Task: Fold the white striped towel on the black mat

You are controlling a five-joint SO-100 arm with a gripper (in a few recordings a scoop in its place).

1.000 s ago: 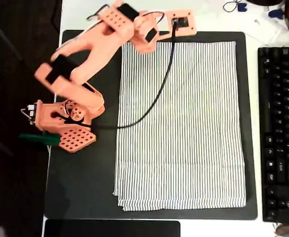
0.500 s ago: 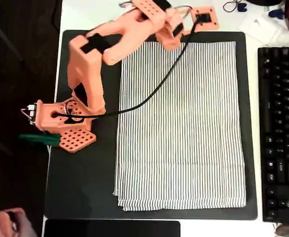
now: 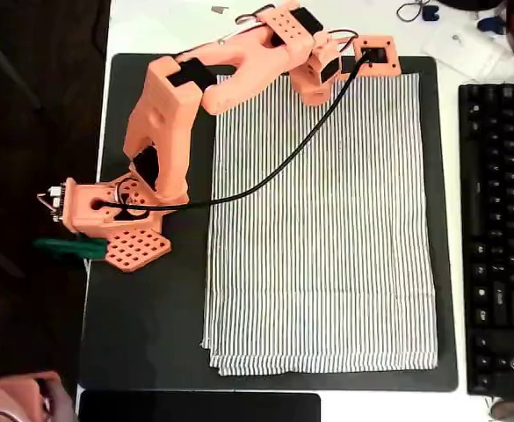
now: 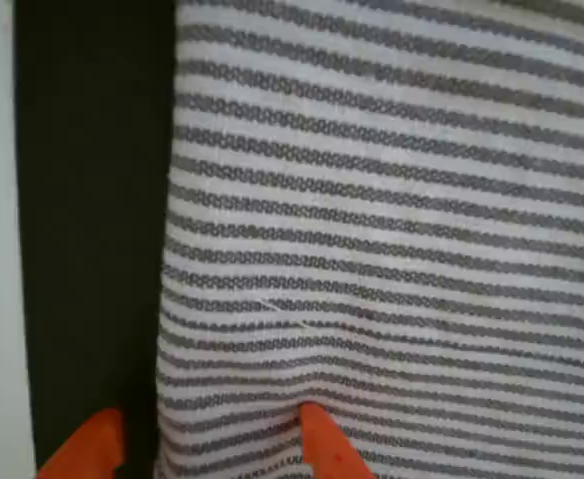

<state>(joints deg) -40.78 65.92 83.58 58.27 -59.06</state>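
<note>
Looking down in the overhead view, the white striped towel (image 3: 322, 220) lay spread flat on the black mat (image 3: 151, 325), its lower end showing doubled layers; whether that counts as a fold I could not tell. The gripper (image 3: 320, 81) hung over the towel's top edge, right of the top-left corner, jaws hidden beneath the wrist. Judged: folding barely begun, edge not yet lifted, full fold left to do.

Wrist view: gripper (image 4: 207, 439) was spread open, one orange fingertip (image 4: 92, 444) over the mat (image 4: 87, 220), the other over the towel (image 4: 391, 230), straddling its edge. Contact with cloth could not be made out; fingertips cut off at frame bottom.
</note>
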